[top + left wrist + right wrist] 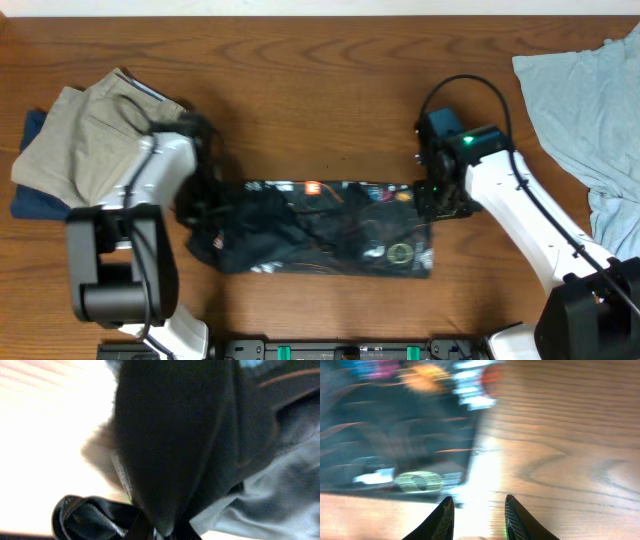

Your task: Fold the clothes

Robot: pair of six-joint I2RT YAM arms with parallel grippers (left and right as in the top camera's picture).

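Note:
The clothes (pixel 330 225), a black jersey with thin orange lines and an orange logo, lie partly folded and rumpled across the table's front middle. My left gripper (pixel 205 205) is at the jersey's left end and is shut on a bunched fold of the black fabric (pixel 175 435), which fills the left wrist view and hides the fingers. My right gripper (pixel 479 504) is open with nothing between its fingers. It hovers over bare wood just off the jersey's right edge (pixel 395 445), near the upper right corner (pixel 440 200).
Folded khaki trousers (pixel 85 130) rest on a dark blue garment (pixel 28 195) at the left. A light-blue shirt (pixel 590 110) lies crumpled at the back right, by the right arm. The wooden table (pixel 320 90) shows behind the jersey.

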